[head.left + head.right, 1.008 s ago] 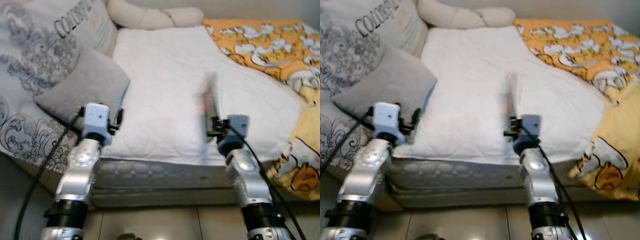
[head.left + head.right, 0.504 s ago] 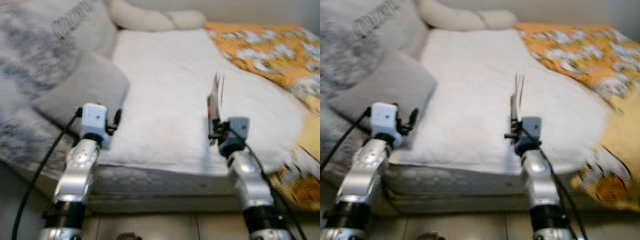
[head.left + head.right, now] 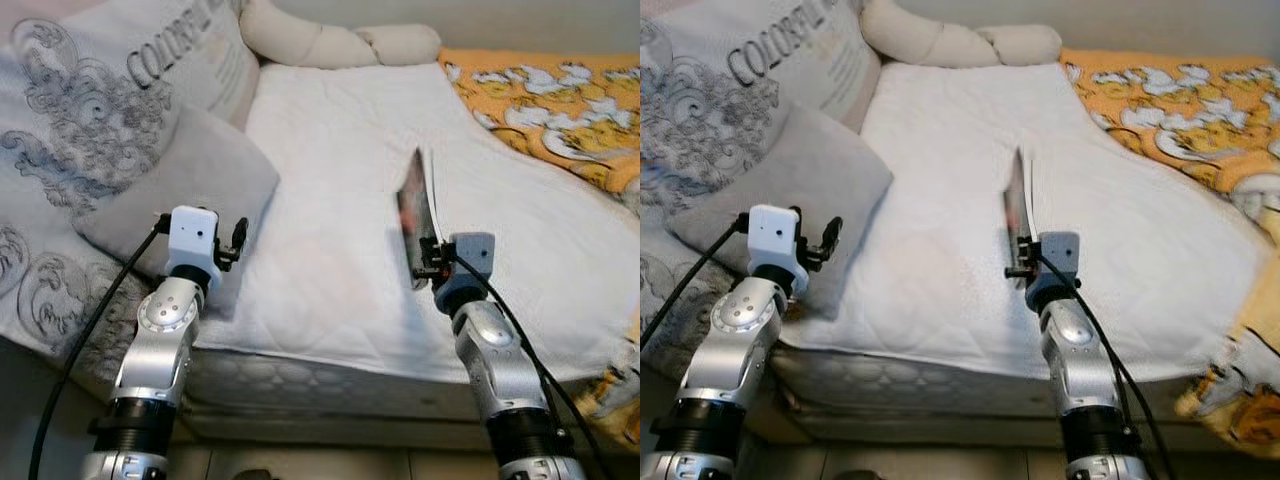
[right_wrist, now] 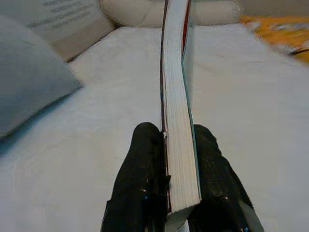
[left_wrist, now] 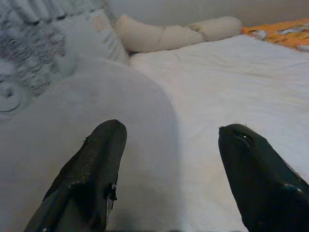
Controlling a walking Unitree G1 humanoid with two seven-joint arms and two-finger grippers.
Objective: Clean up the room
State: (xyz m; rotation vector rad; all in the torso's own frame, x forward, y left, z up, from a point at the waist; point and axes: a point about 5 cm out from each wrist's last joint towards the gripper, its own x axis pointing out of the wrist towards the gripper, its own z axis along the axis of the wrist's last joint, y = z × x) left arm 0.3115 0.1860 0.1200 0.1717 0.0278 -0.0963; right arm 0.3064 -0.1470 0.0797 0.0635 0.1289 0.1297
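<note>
A thin paperback book (image 3: pixel 417 212) stands on edge in the air over the near part of the white bed cover (image 3: pixel 330 150). My right gripper (image 4: pixel 176 147) is shut on the book's (image 4: pixel 176 96) lower edge, one black finger on each cover. My left gripper (image 5: pixel 169 145) hovers open at the near left of the bed, just in front of a grey cushion (image 3: pixel 195 175) and nothing lies between its fingers (image 5: pixel 101 150).
A large patterned pillow (image 3: pixel 90 140) leans at the left of the bed, with a cream bolster (image 3: pixel 330 42) along the head. An orange printed blanket (image 3: pixel 560 95) covers the right side. The mattress edge (image 3: pixel 330 375) lies between my arms, with tiled floor below.
The camera has shifted, so the whole scene sits further right and is sharper. My right gripper still holds the book upright; the left arm keeps its pose.
</note>
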